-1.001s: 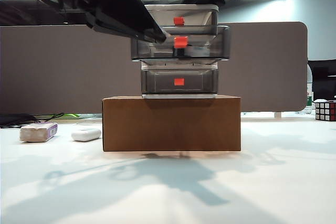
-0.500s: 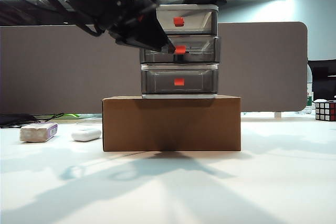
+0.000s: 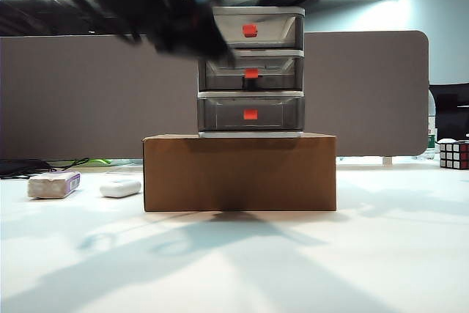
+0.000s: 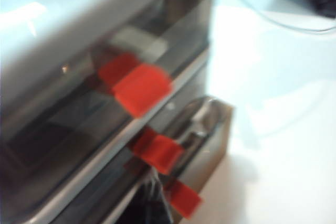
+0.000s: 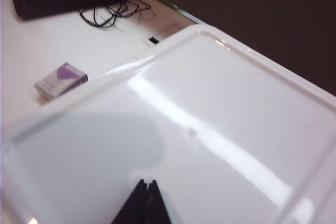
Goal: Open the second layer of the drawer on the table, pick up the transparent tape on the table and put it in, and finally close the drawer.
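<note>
The table [image 3: 381,254] fills the lower half of the exterior view, plain white and streaked with soft shadows. A brown cardboard box [image 3: 239,172] sits on it at centre frame. At the left edge lies a whitish block with a purple label [image 3: 53,184], and just right of it a white oblong device [image 3: 120,188]. Far right, what looks like a puzzle cube [image 3: 453,154].

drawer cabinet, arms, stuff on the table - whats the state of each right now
top drawer: shut
second layer: pushed in, looks shut
bottom drawer: shut
drawer cabinet: upright on the cardboard box
left hand: blurred, at the second layer's front, shut
right hand: shut, tips pressed on the cabinet's white top
whitish block: lying flat
white oblong device: lying flat
</note>
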Controlling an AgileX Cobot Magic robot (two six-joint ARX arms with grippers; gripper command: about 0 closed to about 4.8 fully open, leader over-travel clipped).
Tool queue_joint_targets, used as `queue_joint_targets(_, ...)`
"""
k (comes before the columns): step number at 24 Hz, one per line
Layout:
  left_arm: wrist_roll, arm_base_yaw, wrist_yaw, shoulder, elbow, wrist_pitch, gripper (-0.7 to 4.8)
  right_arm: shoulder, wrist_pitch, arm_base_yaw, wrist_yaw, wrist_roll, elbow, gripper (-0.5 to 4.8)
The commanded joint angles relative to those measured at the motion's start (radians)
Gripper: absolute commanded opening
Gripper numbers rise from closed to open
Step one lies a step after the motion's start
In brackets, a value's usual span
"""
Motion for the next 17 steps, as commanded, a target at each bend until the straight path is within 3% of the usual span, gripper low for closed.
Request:
queue_joint_targets(1, 0.110, 0.001, 0.014, -0.185, -0.028, -0.184, -0.06, -0.108, -0.044, 0.002, -0.002, -0.013, -0.008, -0.05)
queue_joint_targets(4, 0.112, 0.002, -0.037, -0.409, -0.131, -0.214, -0.06, -0.244, -0.060, 0.002, 0.006, -0.012, -0.085, -0.05)
queue_joint_targets(10, 0.020, 0.000, -0.134, -0.949, -0.416, -0.291, -0.06, -0.659, -0.039, 0.003, 0.043, 0.052, -0.473, -0.05)
queue_joint_targets(13, -0.151, 0.000, -0.161, -1.160, -0.550, -0.369, -0.06, -0.867, 0.010, 0.004, 0.055, 0.103, -0.681, -0.05)
queue_joint_targets(17, -0.155, 0.000, -0.201, -1.390, -0.673, -0.358, -0.06, -1.098, 0.036, 0.008, 0.051, 0.102, -0.909, -0.05)
